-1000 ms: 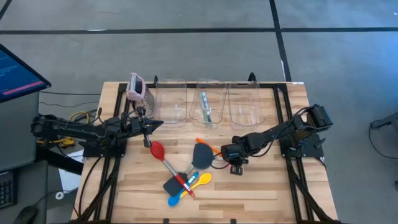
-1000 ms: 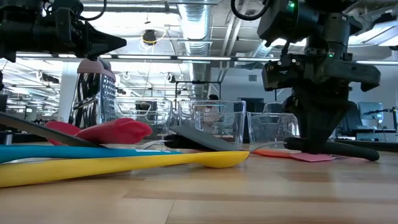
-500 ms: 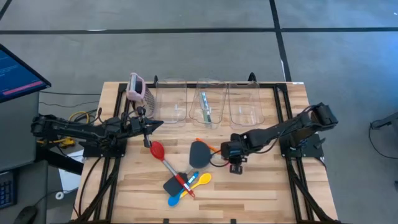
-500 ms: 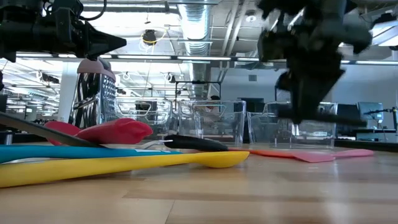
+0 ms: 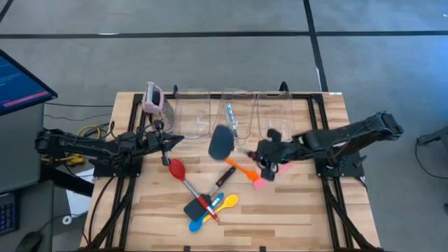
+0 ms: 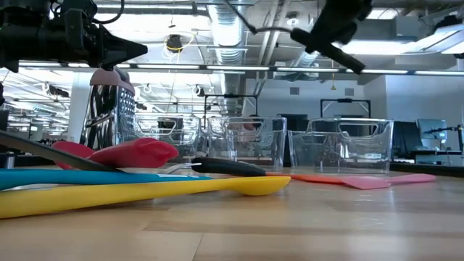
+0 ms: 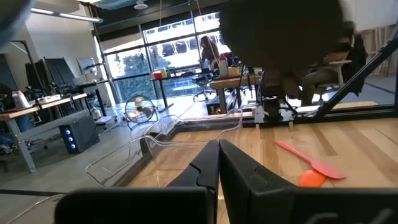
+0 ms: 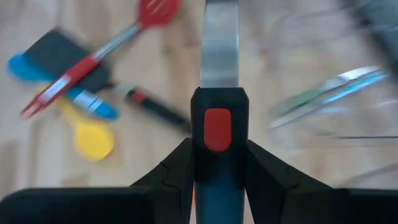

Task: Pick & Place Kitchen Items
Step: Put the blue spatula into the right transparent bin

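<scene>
Right gripper (image 5: 264, 157): gripping the black spatula (image 5: 221, 143) by its handle, holding it raised over the table just before the middle bin (image 5: 235, 112)
Left gripper (image 5: 175, 139): fingers pressed together; waiting near the grater (image 5: 153, 99)
Other utensils: lying mid-table; orange spatula (image 5: 240, 168), red spoon (image 5: 178, 170)

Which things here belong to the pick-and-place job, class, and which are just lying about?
Part of the job:
- black spatula, held in the right pincer
- orange spatula
- pink spatula
- red spoon
- yellow spoon
- blue spoon
- three clear bins

Just lying about:
- pink-topped grater
- left pincer, shut, waiting
</scene>
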{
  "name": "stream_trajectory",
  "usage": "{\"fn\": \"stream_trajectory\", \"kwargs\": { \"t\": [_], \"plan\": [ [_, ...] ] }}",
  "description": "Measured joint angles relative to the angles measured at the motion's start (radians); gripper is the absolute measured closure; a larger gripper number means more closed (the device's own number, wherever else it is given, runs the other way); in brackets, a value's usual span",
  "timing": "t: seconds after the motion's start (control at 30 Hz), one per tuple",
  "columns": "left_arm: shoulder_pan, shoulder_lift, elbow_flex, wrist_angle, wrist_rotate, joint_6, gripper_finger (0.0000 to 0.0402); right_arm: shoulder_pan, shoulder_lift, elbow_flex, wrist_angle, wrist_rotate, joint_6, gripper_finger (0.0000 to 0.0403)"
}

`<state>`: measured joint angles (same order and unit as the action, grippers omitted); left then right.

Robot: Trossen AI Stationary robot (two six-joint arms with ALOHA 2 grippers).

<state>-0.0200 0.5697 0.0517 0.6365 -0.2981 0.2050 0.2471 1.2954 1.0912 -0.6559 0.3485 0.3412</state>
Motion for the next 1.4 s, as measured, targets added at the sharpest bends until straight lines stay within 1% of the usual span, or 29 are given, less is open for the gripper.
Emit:
{"fn": "stream_trajectory", "kwargs": {
  "t": [0.13,0.3,0.37,0.57,0.73,0.87,1.03,1.2,1.4],
  "plan": [
    [0.000,0.000,0.000,0.000,0.000,0.000,0.0399,-0.018,-0.040,0.006,-0.005,0.141,0.000,0.0303],
    [0.000,0.000,0.000,0.000,-0.001,0.000,0.0399,-0.063,-0.042,0.006,-0.046,0.318,0.000,0.0303],
    [0.000,0.000,0.000,0.000,-0.001,0.000,0.0399,-0.095,-0.042,0.006,-0.065,0.353,0.008,0.0303],
    [0.000,0.000,0.000,0.000,-0.001,0.000,0.0399,-0.192,-0.042,0.006,-0.125,0.404,0.067,0.0303],
    [0.000,0.000,0.000,0.000,-0.001,0.000,0.0399,-0.267,-0.064,-0.006,-0.181,0.390,0.094,0.0303],
    [0.000,0.000,0.000,0.000,-0.001,0.000,0.0399,-0.306,-0.119,-0.056,-0.183,0.350,0.098,0.0303],
    [0.000,0.000,0.000,0.000,-0.001,0.000,0.0399,-0.345,-0.217,-0.144,-0.147,0.302,0.126,0.0303],
    [0.000,0.000,0.000,0.000,-0.001,0.000,0.0399,-0.386,-0.292,-0.247,-0.087,0.285,0.141,0.0304],
    [0.000,0.000,0.000,0.000,-0.001,0.000,0.0399,-0.455,-0.316,-0.345,-0.041,0.254,0.186,0.0304]
  ]
}}
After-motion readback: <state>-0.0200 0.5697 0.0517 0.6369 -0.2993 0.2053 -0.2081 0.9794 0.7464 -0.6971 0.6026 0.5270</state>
